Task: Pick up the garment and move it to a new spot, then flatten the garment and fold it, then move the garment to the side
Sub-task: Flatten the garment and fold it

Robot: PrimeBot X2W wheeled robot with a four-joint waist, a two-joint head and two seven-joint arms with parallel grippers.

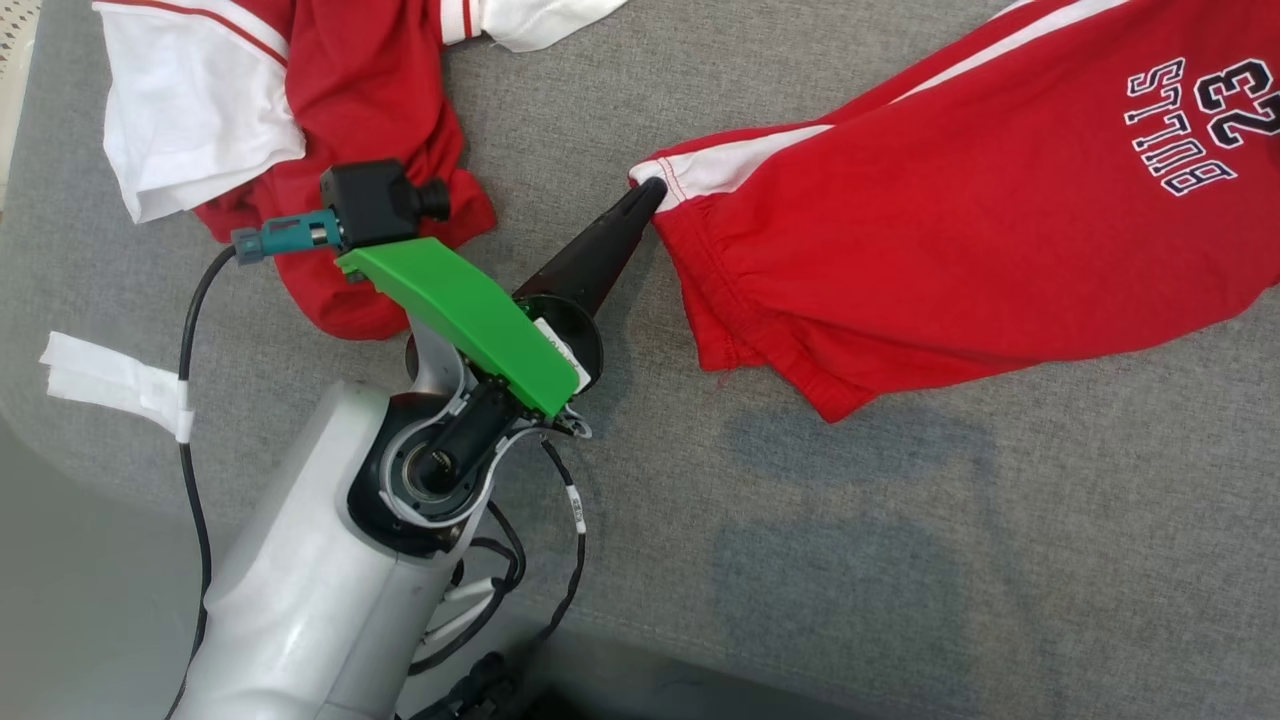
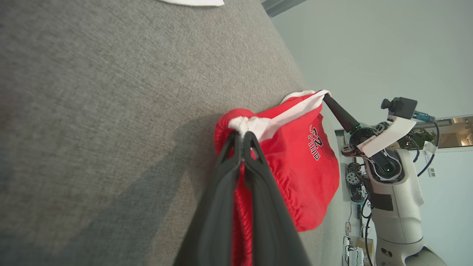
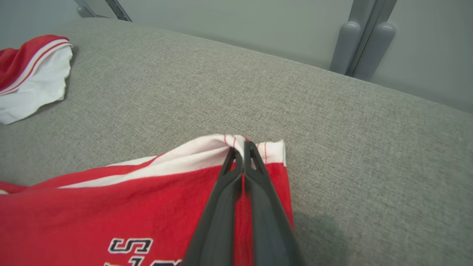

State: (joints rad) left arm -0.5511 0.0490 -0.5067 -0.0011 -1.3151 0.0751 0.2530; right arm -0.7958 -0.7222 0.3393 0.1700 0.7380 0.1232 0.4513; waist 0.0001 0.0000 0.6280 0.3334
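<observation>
A: Where are the red basketball shorts (image 1: 950,230) at this point?

B: Held between both arms on the grey upholstered surface (image 1: 900,620), right of its middle. The left gripper (image 1: 650,190) is pinched tight on the waistband (image 1: 700,290) corner, right where the white side stripe (image 1: 760,160) ends. The right gripper (image 3: 242,147) is closed just as tightly on the leg hem (image 3: 271,147) at the stripe's other end.

A: Lying flat or lifted?

B: Mostly flat, by the look of it. The left wrist view shows the cloth spread out below the stripe, and only the corner in the left gripper is raised a little.

A: So what could spoil the next move?

B: Both holds are only a nip at the fingertips. If the arms pull further apart to tighten the stripe, one corner could slide free and the stripe would go slack.

A: And if they lift them as they lie?

B: The loose side would likely sag and tuck under itself on landing, leaving creases to flatten before any fold.

A: Anything else nearby?

B: A crumpled red and white jersey (image 1: 300,100) lies near the surface's left edge, close beside the left arm. A sweep that way could drag it along or lay the shorts over it.
</observation>
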